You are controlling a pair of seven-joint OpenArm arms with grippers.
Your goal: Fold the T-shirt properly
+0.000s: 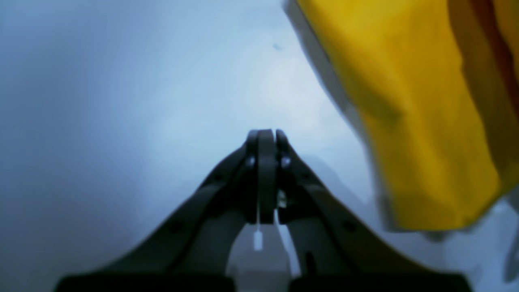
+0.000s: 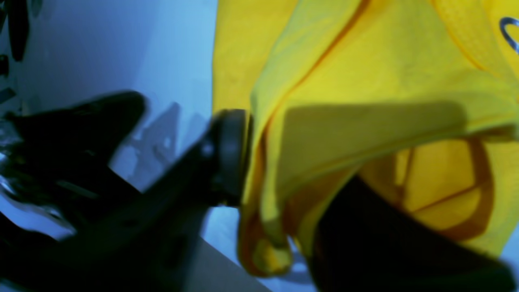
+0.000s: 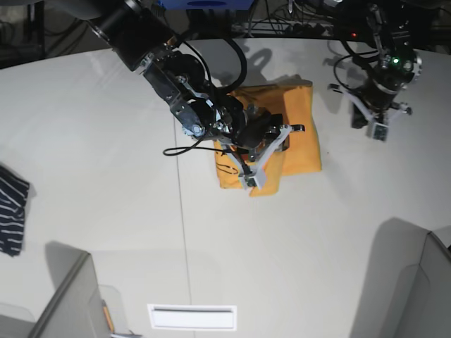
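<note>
My right hand (image 2: 259, 162) pinched a bunched edge of the T-shirt (image 3: 299, 134), one finger pad (image 2: 231, 154) pressed against the yellow cloth. The shirt lay folded into a rough block mid-counter (image 3: 106, 141), under my right arm. My left hand (image 1: 265, 138) was pressed together on nothing, above bare counter with the shirt off to one side. A striped garment (image 3: 10, 211) lay at a side edge.

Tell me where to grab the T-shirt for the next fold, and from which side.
Judging from the base view, the T-shirt lies as a folded block. Its table-edge side, right in that view, looks flat and free, so take that edge from the side of the shut, empty left hand. The right hand already pinches cloth near the middle.
</note>
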